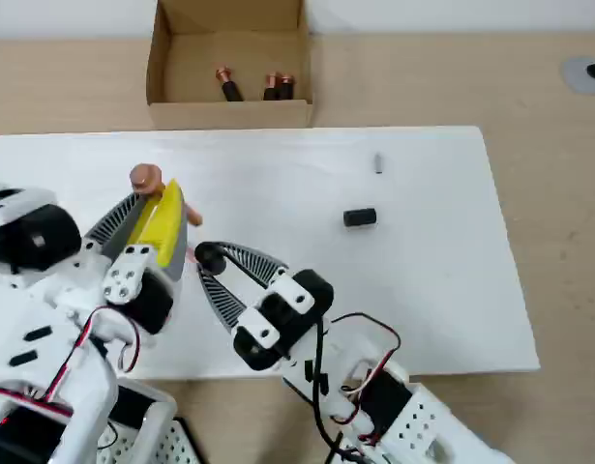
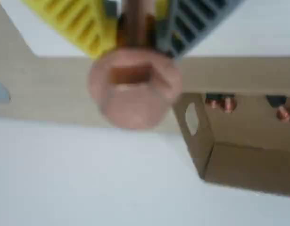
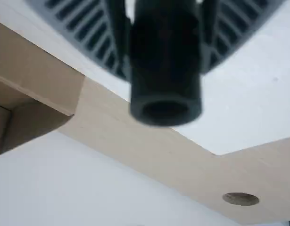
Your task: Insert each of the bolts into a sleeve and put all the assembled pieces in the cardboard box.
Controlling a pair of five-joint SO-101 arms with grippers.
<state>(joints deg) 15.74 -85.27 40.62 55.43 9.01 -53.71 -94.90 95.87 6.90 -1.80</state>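
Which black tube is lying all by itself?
The loose sleeve, lying alone on the white board. The held sleeve is clamped in the right gripper.

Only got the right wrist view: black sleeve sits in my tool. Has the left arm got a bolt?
Observer: Yes. The left tool is shut on a copper bolt, its head sticking out past the fingers.
Operator: Box count?
Observer: Three assembled pieces lie in the cardboard box.
Operator: Any loose parts on the table?
Observer: One black sleeve lies on its side on the white board.
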